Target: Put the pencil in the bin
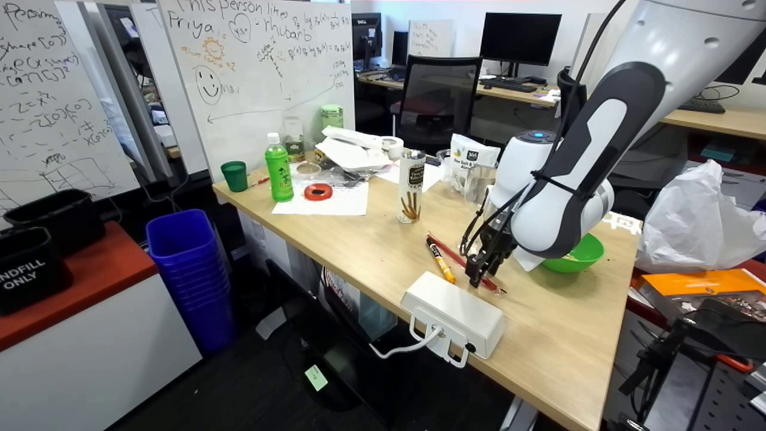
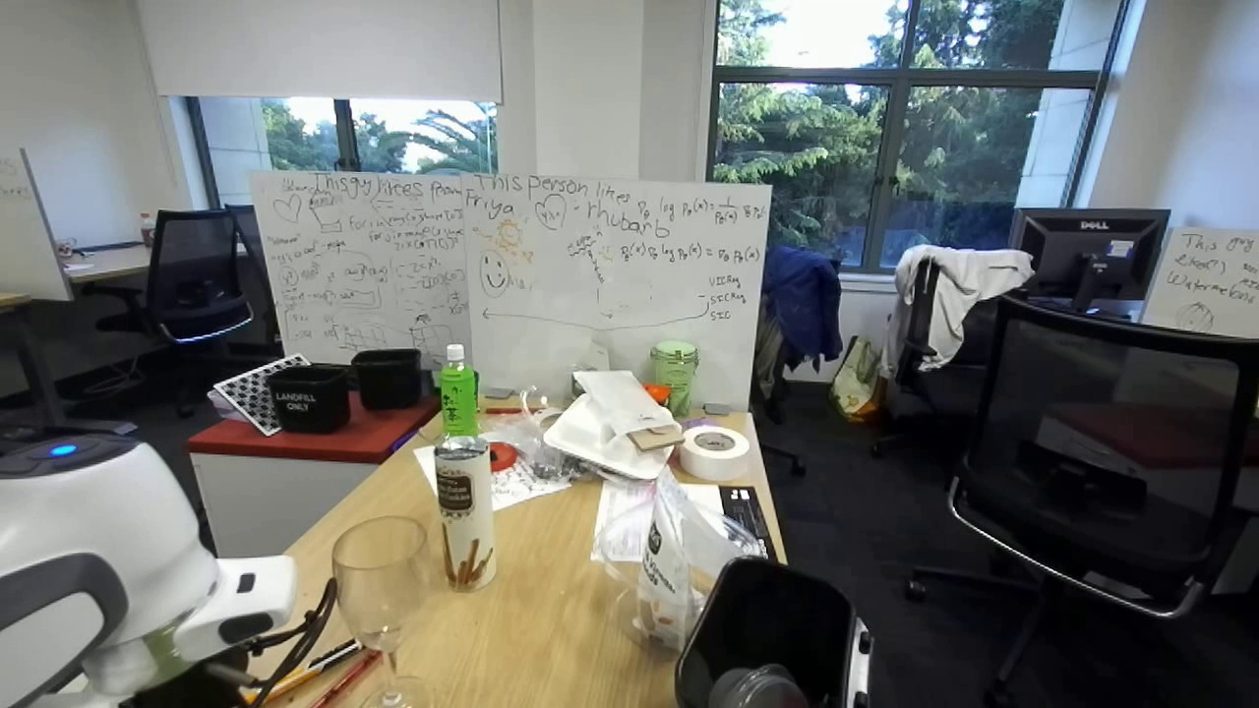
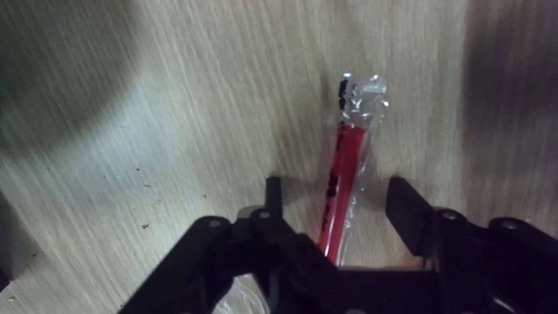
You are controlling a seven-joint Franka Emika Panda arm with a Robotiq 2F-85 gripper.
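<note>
The pencil (image 1: 445,248) is a thin red stick in a clear wrapper, lying flat on the table. It also shows in an exterior view beside the wine glass (image 2: 346,680) and in the wrist view (image 3: 344,174). My gripper (image 1: 481,276) is low over its near end. In the wrist view the gripper (image 3: 333,187) is open, one finger on each side of the pencil, with gaps on both sides. Several bins show: a black LANDFILL ONLY bin (image 2: 307,398), a black one beside it (image 2: 389,379), stacked blue ones (image 1: 191,263), and a black one near the table's edge (image 2: 787,600).
An orange-and-black marker (image 1: 441,262) lies beside the pencil. A white power strip (image 1: 458,308) sits on the table's edge. A green bowl (image 1: 579,254), a wine glass (image 2: 379,580), a tall canister (image 1: 412,185) and a green bottle (image 1: 279,170) stand around.
</note>
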